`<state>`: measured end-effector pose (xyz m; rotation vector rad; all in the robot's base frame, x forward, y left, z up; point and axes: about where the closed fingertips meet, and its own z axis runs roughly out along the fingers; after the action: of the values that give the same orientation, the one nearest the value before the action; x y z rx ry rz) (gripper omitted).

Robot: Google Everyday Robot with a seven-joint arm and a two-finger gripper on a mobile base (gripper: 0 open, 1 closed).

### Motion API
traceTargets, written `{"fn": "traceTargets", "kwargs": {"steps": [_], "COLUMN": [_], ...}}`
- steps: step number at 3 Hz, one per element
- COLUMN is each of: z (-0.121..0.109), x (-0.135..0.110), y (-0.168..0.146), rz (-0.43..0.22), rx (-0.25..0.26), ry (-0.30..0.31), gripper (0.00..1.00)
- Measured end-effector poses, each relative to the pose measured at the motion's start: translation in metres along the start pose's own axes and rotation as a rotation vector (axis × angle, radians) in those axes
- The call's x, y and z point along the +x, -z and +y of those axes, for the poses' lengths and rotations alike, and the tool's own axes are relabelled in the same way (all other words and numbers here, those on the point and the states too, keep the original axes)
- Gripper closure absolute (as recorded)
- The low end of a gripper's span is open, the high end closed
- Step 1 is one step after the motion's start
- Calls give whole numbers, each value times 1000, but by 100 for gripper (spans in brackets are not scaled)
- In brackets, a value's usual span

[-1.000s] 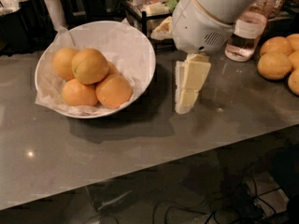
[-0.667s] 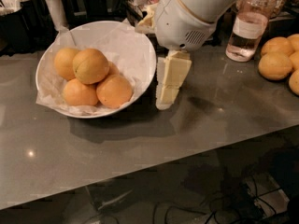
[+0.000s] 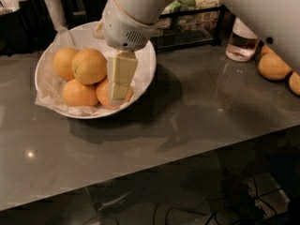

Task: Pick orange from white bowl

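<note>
The white bowl [image 3: 146,65], lined with crinkled white paper, stands on the grey counter at the left. Several oranges lie in it. The duller orange [image 3: 89,65] with a crease across its skin rests on top of the others. My gripper [image 3: 118,95] hangs down from the white arm over the bowl's right half. It is just right of the creased orange and in front of the front-right orange [image 3: 104,95], part of which it hides. It holds nothing that I can see.
A clear bottle [image 3: 241,43] stands at the back right. More oranges [image 3: 274,66] lie at the right edge. A black rack [image 3: 190,25] with food stands behind the bowl, and a white cup [image 3: 54,9] at the back left. The counter's front edge [image 3: 154,165] runs diagonally below.
My arm has swung left from the open counter beside the bowl to over the bowl's right half, and the gripper now hangs above the oranges.
</note>
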<state>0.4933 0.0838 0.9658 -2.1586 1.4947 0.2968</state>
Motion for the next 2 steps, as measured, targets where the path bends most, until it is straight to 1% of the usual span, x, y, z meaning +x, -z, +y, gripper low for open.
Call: {"fn": "traceTargets", "kwargs": {"steps": [1, 2], "z": [-16, -30], "x": [-27, -49], "y": [-38, -66], "rz": [-8, -7], "rx": [-86, -147], "ry": [2, 10], "gripper": [0, 0]}}
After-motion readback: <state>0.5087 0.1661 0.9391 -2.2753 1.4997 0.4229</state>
